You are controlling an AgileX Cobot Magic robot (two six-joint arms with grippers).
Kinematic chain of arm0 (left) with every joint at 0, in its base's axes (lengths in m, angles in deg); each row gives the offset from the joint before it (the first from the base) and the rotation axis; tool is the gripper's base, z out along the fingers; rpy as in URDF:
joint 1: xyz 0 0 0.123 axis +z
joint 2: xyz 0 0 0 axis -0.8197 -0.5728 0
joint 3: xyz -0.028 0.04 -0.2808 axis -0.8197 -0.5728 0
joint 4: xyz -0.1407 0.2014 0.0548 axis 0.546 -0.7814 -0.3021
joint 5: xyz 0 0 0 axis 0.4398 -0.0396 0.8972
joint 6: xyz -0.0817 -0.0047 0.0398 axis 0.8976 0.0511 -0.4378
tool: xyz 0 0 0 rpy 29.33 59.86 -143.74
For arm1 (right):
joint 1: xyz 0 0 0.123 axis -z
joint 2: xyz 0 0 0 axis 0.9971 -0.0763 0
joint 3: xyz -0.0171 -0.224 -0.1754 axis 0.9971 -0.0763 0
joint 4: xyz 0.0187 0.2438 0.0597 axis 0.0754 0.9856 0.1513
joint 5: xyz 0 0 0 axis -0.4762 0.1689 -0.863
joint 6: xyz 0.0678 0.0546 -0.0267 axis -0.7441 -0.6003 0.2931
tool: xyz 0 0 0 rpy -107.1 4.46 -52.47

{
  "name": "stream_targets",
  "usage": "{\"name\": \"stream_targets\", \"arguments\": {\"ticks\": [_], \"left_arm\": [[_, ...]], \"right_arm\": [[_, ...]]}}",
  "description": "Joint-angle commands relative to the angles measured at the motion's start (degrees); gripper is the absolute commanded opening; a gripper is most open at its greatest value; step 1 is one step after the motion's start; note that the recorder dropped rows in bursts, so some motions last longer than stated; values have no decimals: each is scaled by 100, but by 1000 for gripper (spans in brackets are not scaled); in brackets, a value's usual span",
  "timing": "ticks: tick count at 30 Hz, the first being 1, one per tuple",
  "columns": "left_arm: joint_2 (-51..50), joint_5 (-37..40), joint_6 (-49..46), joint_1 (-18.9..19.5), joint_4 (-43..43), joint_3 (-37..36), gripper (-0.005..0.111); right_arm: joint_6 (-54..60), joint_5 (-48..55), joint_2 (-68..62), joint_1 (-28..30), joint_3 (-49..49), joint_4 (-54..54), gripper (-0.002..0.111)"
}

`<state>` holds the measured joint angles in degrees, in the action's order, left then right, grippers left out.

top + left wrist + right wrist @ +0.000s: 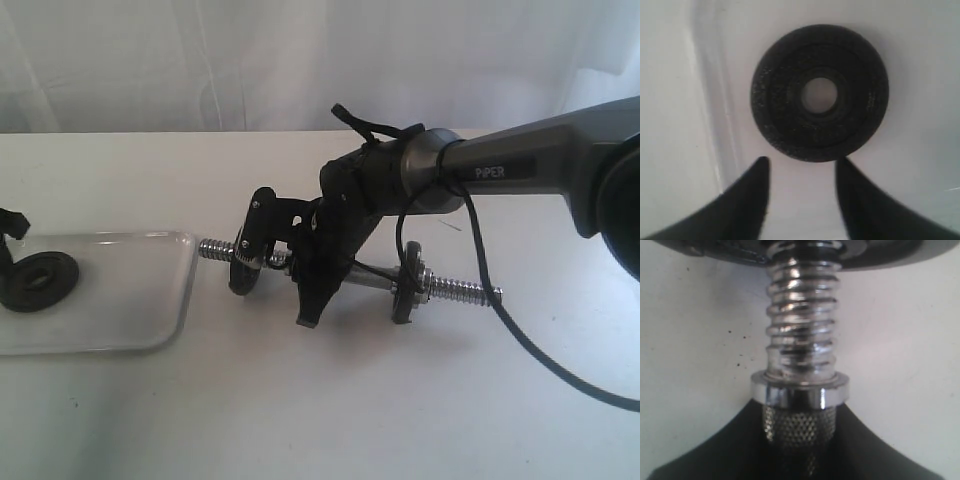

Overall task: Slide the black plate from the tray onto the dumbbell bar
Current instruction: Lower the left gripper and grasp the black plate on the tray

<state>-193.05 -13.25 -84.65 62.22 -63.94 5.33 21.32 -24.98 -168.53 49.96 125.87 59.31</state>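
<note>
The black plate [820,93] lies just past the tips of the left end effector [802,167], whose two dark fingers [747,200] stand spread apart with nothing between them. The plate's centre hole faces that wrist camera, and white shows through it. It rests inside the tray [130,300], near the tray's left end as the exterior view has it, with a stretch of the low rim running beside it. Over on the right, the right end effector [318,280] is clamped on the dumbbell bar [460,291], its fingers shut around the knurled middle section just behind a chrome collar [799,392]. The bar lies across the white surface [320,420], its left threaded end just beside the tray's right edge; I cannot tell whether they touch. Two more black discs sit on the bar, one disc [243,265] toward the tray end and the other disc [405,295] toward the far end. The grey arm [570,150] behind that end effector carries the white lettering "PiPER", and a black cable [530,350] loops from the wrist down over the surface.
</note>
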Motion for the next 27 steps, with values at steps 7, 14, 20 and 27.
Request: {"name": "stream_targets", "arguments": {"ticks": [7,14,20,27], "left_arm": [[-341,-295,-10,-519,115,71,105],[-350,-453,239,-556,-100,71,105],[-510,-495,338,-556,-100,71,105],[-749,-653,401,-556,-100,71,105]], "right_arm": [[-9,-245,262,30,65,105,0],[-9,-233,262,30,65,220,0],[-9,-233,262,30,65,220,0],[-9,-233,262,30,65,220,0]]}}
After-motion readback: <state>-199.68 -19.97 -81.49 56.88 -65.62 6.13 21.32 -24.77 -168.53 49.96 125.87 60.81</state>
